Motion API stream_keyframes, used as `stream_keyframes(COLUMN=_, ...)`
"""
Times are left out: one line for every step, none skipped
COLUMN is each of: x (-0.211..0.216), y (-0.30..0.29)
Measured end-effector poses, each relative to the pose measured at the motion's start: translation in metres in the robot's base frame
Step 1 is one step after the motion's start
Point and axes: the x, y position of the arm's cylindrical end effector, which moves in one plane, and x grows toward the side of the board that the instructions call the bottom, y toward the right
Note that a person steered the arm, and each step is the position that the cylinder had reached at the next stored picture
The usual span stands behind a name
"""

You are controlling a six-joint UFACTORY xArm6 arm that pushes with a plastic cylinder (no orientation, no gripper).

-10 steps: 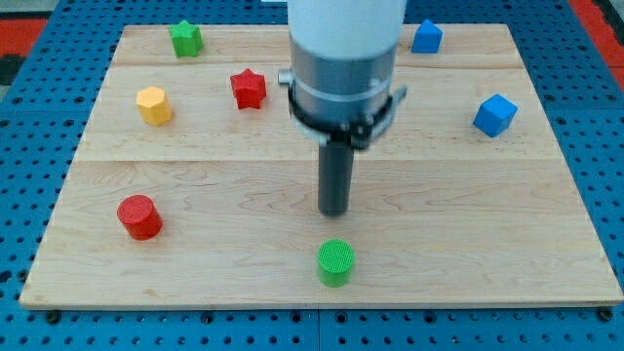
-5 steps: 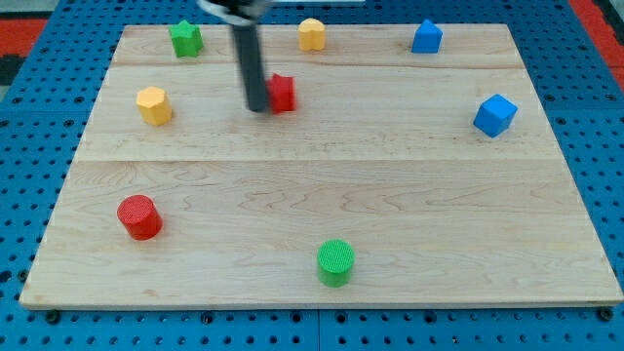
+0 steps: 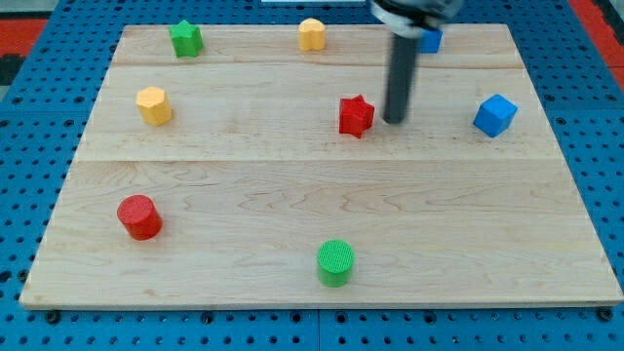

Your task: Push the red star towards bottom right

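The red star (image 3: 356, 115) lies on the wooden board (image 3: 312, 244), a little right of centre in the upper half. My tip (image 3: 395, 120) stands just to the star's right, a small gap apart from it. The dark rod rises from the tip to the view's top.
Around the board lie a green star (image 3: 185, 38), a yellow block at the top (image 3: 311, 33), a yellow block at the left (image 3: 153, 104), a blue block (image 3: 429, 40) partly behind the rod, a blue cube (image 3: 494, 114), a red cylinder (image 3: 138, 216) and a green cylinder (image 3: 335, 261).
The red star has slid right and slightly down, from upper left of centre to right of centre. My tip moved from the star's left side to its right side.
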Motion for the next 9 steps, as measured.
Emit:
stream_keyframes(x=-0.058, y=0.011)
stream_keyframes(x=-0.082, y=-0.035)
stream_keyframes(x=-0.070, y=-0.093)
stream_keyframes(x=-0.046, y=-0.116)
stream_keyframes(x=-0.010, y=-0.045)
stream_keyframes(x=-0.052, y=-0.067)
stream_keyframes(x=-0.069, y=-0.023)
stream_keyframes(x=0.011, y=-0.031)
stream_keyframes(x=0.047, y=0.006)
